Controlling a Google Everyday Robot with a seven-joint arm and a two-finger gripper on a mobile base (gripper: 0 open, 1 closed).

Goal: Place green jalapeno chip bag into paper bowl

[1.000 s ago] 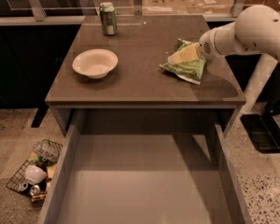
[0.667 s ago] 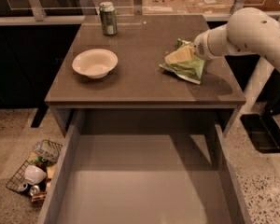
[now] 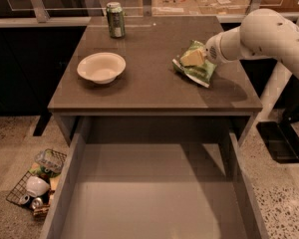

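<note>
Since a second ago the arm (image 3: 266,31) has edged slightly toward the bench's left, while the green jalapeno chip bag (image 3: 200,71) has hardly shifted and the other things stand where they were.

The brown bench (image 3: 154,91) fills the middle of the view. Under its front edge a wide drawer (image 3: 149,193) is pulled out. The white arm reaches in over the right edge. On the floor beyond the bench's front-left corner sits a wire basket (image 3: 37,183) of odds and ends.

The paper bowl (image 3: 101,66) rests upright near the left edge, about midway between back and front, with nothing in it. The chip bag lies crumpled near the right edge at about the same depth, well apart from the bowl. A green drink can (image 3: 115,20) stands upright at the back edge, toward the back-left corner.

The gripper (image 3: 193,58) is on top of the bag; whether it grips the bag or only touches it cannot be told.
</note>
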